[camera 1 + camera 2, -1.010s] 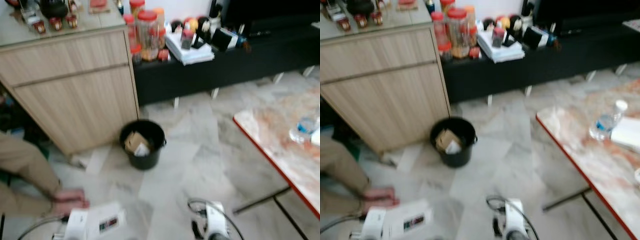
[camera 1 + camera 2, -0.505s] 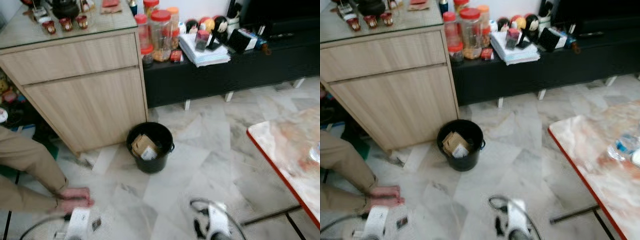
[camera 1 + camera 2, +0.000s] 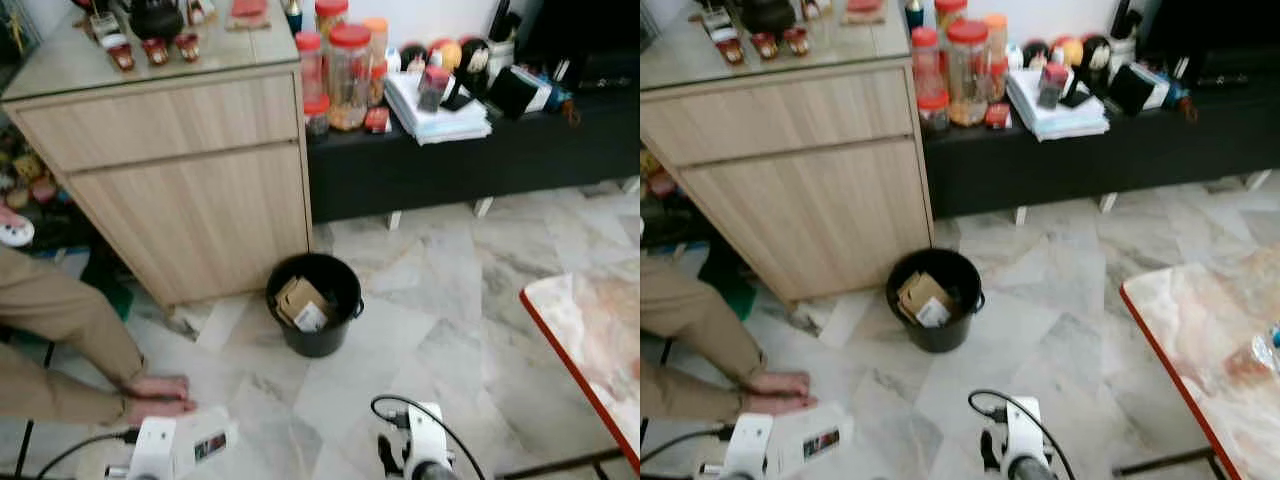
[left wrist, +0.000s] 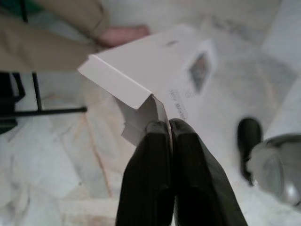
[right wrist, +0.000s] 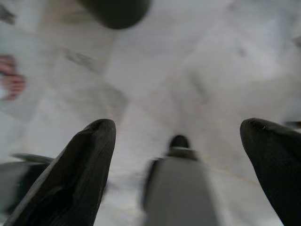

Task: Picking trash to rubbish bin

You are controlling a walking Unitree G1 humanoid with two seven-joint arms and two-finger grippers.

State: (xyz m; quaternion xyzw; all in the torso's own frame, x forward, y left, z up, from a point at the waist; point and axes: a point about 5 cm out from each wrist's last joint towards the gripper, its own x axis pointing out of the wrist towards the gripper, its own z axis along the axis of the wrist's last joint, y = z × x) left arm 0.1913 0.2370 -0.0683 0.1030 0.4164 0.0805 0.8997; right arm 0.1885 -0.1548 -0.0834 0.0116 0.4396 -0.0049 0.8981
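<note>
A black rubbish bin (image 3: 315,303) stands on the marble floor in front of the wooden cabinet, with cardboard and paper scraps (image 3: 301,303) inside. My left gripper (image 4: 169,128) is shut on a flap of a white cardboard box (image 4: 155,75), which sits low at the left (image 3: 200,443), well short of the bin. My right gripper (image 5: 178,141) is open with nothing between its fingers, hanging over bare floor; its arm (image 3: 420,458) is near the lower middle.
A person's feet (image 3: 158,395) and tan trouser legs (image 3: 50,330) are on the floor at the left, close to the box. A wooden cabinet (image 3: 190,180) and a black low shelf (image 3: 470,150) line the back. A red-edged table (image 3: 590,350) juts in at the right.
The camera has shifted, so the bin and cabinet sit further right in the picture and less of the table shows. The white box still hangs from my left gripper.
</note>
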